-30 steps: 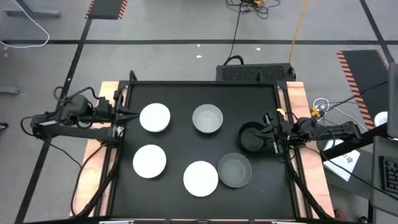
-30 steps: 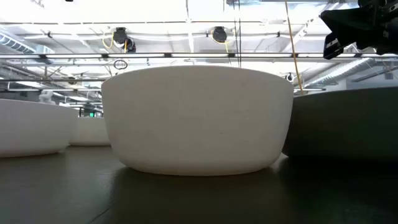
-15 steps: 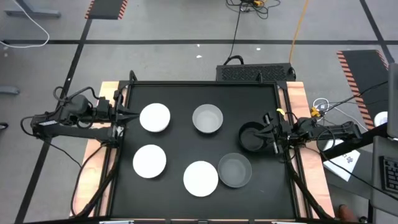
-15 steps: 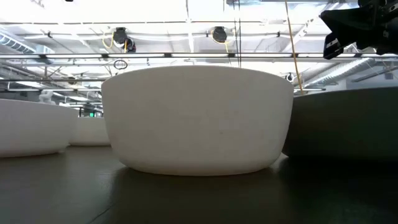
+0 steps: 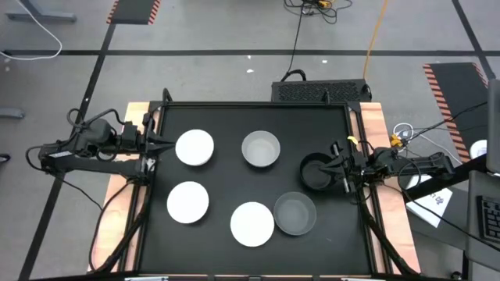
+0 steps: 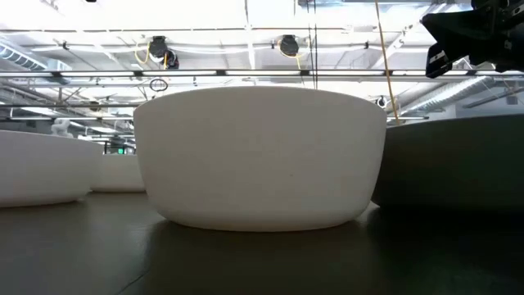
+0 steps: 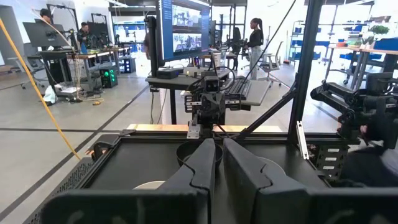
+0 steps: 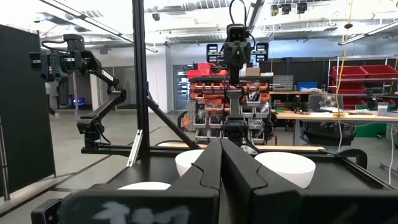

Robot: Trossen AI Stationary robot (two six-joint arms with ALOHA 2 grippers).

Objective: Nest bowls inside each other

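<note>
Six small round bowls sit apart on the black table (image 5: 234, 125), none nested yet. Three plain white shallow bowls lie on the left half: one near the far left (image 5: 194, 147), one nearer the front left (image 5: 188, 201) and one at the front centre (image 5: 252, 223). A grey bowl (image 5: 261, 149) stands at the far centre, and a second grey bowl (image 5: 294, 213) touches or nearly touches the front white one. The black bowl (image 5: 316, 172) sits at the right side.

The left gripper (image 5: 166, 145) rests at the table's left edge, just beside the far white bowl, its fingers pressed almost together and holding nothing. The right gripper (image 5: 337, 173) is at the black bowl's right rim, clenched fully, with no bowl seen between its fingers; whether it touches the rim cannot be told from above.

The main risks, as I judge them:
- A clenched gripper that moves toward a bowl would push it across the smooth table instead of taking it, perhaps into a neighbour.
- A grasp on a thin smooth rim may slip, so a lifted bowl could tilt or drop.
- The front white and grey bowls stand so close that reaching for one may knock the other.
- The bowls look alike in size, so one lowered off-centre could catch on the rim below and sit crooked.
</note>
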